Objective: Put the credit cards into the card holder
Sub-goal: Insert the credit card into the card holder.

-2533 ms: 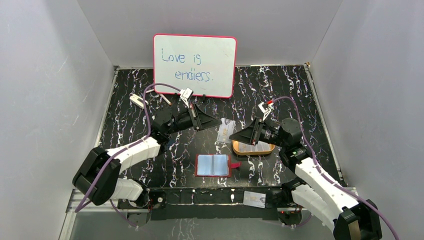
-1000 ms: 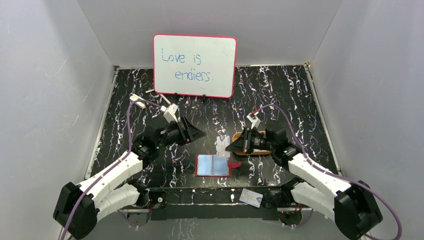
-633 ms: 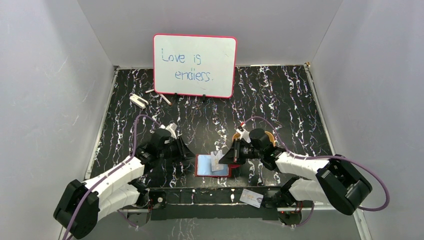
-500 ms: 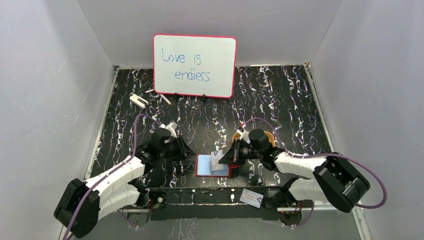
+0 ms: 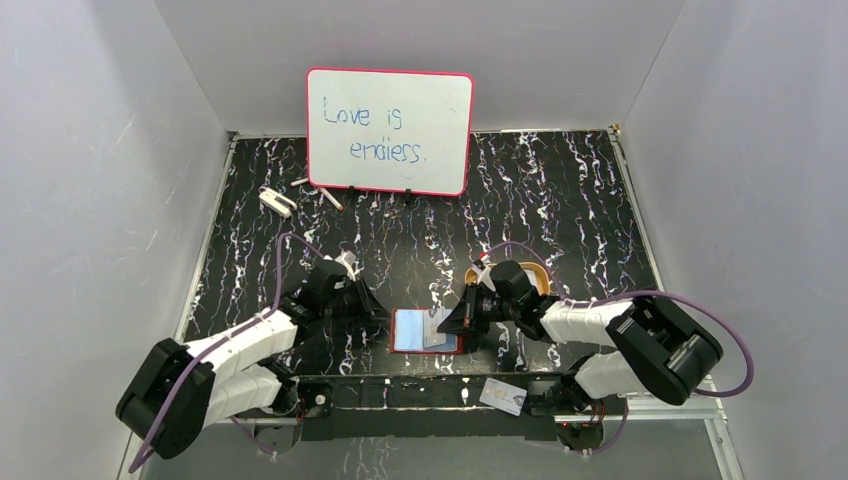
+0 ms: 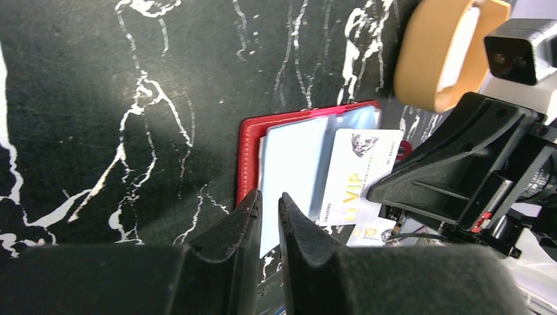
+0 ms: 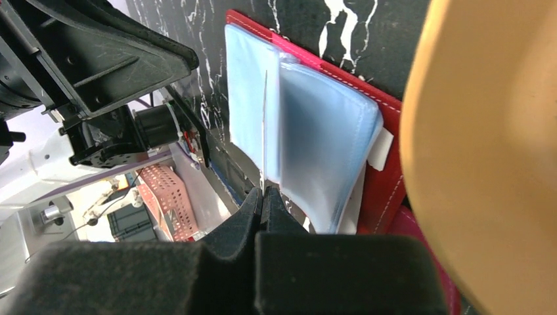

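The card holder point(image 5: 410, 332) lies open near the front edge, red rim point(image 6: 246, 151) round pale blue pockets point(image 7: 315, 138). My right gripper point(image 5: 447, 322) is shut on a white VIP credit card point(image 6: 358, 174), which lies over the holder's right half and shows edge-on as a thin line point(image 7: 265, 131) ahead of the right gripper point(image 7: 264, 190). My left gripper point(image 5: 378, 318) sits at the holder's left edge. In the left wrist view the left gripper point(image 6: 269, 197) has its fingers drawn almost together on the left pocket's lining, with a slim slit between them. Another credit card point(image 5: 505, 397) lies on the frame by the arm bases.
An orange-rimmed tray point(image 6: 437, 56) sits right behind the holder, mostly hidden under my right arm in the top view. A pink-framed whiteboard point(image 5: 390, 130) stands at the back. A small white object point(image 5: 273, 200) and a marker point(image 5: 330, 198) lie at the back left.
Both arms came down and forward to the holder. The left jaws opened slightly from nearly shut. The right gripper carried the card from behind the holder onto its right half.
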Controlling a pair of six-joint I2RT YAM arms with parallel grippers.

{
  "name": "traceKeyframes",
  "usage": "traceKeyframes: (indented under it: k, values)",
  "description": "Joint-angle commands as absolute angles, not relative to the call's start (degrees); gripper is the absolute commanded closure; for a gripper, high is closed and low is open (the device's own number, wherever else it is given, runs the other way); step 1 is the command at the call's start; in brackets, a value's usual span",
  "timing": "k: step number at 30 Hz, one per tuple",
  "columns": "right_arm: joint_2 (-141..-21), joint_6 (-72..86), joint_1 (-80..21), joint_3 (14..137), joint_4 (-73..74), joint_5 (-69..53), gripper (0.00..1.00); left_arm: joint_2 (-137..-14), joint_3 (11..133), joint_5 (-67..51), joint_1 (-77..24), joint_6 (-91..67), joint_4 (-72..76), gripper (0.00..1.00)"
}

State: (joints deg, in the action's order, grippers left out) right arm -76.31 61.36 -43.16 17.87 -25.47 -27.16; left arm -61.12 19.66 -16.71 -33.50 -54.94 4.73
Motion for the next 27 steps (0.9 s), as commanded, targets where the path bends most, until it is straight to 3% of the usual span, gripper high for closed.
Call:
traceKeyframes:
  k: [1,27]
  values:
    - [-77.61,60.86,-43.49,18.83,-28.34,-27.21,1.0,-63.17,18.86,-16.59,-33.49,-55.29,5.31,0.86]
    - [-84.12,64.25,-44.4,17.05,-37.59,-28.21,1.0,-71.29,17.33,-19.55,-33.96,-55.61,11.11,0.89]
